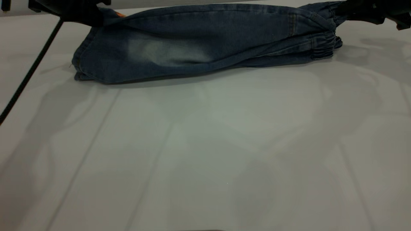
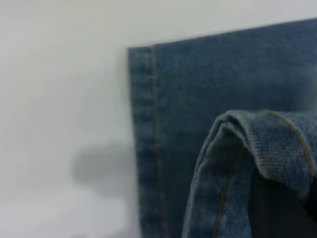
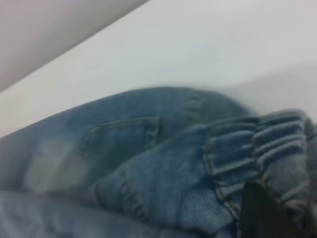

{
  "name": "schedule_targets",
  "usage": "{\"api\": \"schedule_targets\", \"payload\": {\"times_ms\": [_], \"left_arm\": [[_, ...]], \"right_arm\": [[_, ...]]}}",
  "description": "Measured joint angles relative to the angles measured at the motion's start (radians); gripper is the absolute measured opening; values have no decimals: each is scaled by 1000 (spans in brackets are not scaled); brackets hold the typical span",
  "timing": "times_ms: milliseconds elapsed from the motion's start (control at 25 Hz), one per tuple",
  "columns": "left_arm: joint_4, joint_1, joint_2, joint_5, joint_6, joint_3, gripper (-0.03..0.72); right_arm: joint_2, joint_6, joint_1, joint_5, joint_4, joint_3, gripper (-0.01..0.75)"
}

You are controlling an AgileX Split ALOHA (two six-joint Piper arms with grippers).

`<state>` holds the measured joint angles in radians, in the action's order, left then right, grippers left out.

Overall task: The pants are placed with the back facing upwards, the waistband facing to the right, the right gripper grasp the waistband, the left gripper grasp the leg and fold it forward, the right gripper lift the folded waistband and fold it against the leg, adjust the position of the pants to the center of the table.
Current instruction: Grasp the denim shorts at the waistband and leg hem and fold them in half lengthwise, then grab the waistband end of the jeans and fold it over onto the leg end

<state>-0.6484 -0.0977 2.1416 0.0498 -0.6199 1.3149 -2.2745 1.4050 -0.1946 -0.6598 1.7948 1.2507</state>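
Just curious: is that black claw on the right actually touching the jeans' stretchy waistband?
Touching. In the right wrist view, the right gripper has the waistband bunched around its black finger.

— Where can you move freely?

— The near span of the table is bare; you could sweep across it unhindered.

— And what blocks you?

— The pants stretch across the far edge, the left gripper at one end, the right gripper at the waistband. A black cable slants down your left side.

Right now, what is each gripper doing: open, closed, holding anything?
Left gripper: closed on the leg, lifted.
Right gripper: closed on the waistband, lifted.
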Motion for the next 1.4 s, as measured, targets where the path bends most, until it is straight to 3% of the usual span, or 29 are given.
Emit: {"api": "schedule_targets", "payload": {"times_ms": [640, 760, 880, 1000, 1120, 1280, 1400], "left_arm": [[-3, -3, 67, -260, -56, 3, 48], [0, -3, 74, -260, -56, 3, 63], [51, -3, 75, -260, -56, 3, 106], [117, -3, 75, -261, -56, 3, 199], [154, -3, 74, -281, -55, 3, 312], [154, -3, 26, -238, -52, 3, 425], [156, -3, -50, -94, -32, 3, 451]], "right_arm": [[-69, 52, 5, 7, 0, 144, 72], [-69, 55, 5, 22, 0, 144, 150], [-69, 55, 4, 39, 1, 144, 299], [-69, 55, 3, 39, 1, 144, 482], [-69, 26, 0, 39, -9, 144, 618], [-69, -88, -16, 27, -118, 144, 668], [-69, -221, -31, -26, -257, 144, 657]]}}
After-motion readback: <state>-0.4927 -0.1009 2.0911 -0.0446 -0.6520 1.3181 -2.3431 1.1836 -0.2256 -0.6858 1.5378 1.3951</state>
